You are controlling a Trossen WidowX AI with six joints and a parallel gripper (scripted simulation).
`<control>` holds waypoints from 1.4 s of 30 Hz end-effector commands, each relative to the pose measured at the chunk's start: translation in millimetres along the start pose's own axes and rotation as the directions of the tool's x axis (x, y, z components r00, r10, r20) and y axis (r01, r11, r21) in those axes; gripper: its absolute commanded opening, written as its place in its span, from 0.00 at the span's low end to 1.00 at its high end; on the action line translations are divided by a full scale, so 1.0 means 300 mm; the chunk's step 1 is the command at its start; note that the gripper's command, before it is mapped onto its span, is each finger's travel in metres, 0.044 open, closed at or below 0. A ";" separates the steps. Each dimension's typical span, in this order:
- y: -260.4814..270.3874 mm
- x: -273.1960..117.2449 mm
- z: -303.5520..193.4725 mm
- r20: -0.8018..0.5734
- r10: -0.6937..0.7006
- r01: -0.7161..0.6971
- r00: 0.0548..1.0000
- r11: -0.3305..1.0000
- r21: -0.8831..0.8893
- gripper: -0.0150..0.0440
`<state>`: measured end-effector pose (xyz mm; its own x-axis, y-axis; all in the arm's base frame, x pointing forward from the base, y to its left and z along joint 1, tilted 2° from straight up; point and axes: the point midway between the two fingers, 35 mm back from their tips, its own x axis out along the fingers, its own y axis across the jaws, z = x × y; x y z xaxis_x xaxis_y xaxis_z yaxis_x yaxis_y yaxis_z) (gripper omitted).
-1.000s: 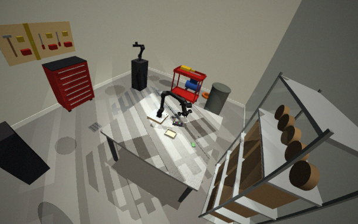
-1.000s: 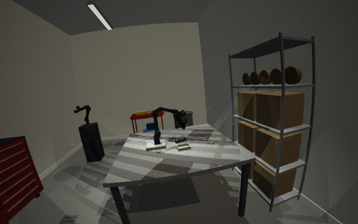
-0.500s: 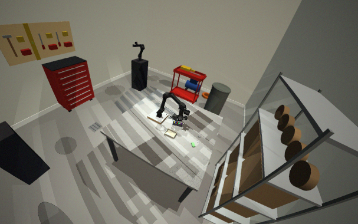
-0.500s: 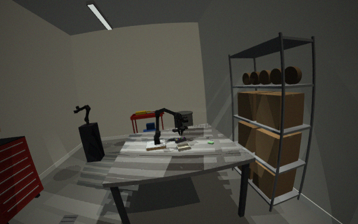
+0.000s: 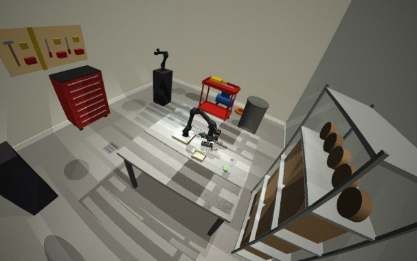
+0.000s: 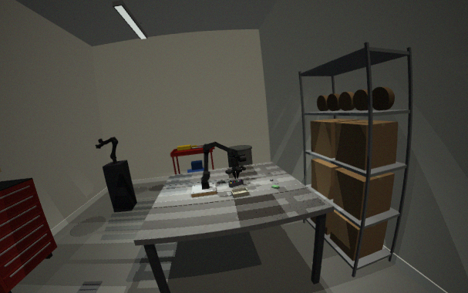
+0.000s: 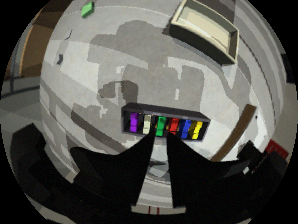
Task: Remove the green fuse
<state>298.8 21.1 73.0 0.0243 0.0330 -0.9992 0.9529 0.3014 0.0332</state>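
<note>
The dark fuse block stands on the table with a row of coloured fuses. In the wrist view the green fuse sits in the block between a white fuse and a red fuse. My gripper is open by a narrow gap, with nothing between the fingers. It points down over the block, its tips at the near side of the green fuse in the wrist view. Its height above the fuse is hard to tell. The cream tray is empty.
A bright green object lies on the table beyond the tray. Small grey bits lie near it. The arm's base board is beside the block.
</note>
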 end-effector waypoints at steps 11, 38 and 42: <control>-0.001 0.051 -0.005 -0.005 -0.003 0.003 1.000 1.000 0.006 0.38; -0.002 0.091 -0.006 -0.005 -0.003 0.003 1.000 1.000 0.006 0.38; -0.002 0.099 -0.006 -0.005 -0.003 0.003 1.000 1.000 0.006 0.38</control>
<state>298.6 23.0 46.6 0.0232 0.0331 -0.9992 0.9529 0.3014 0.0321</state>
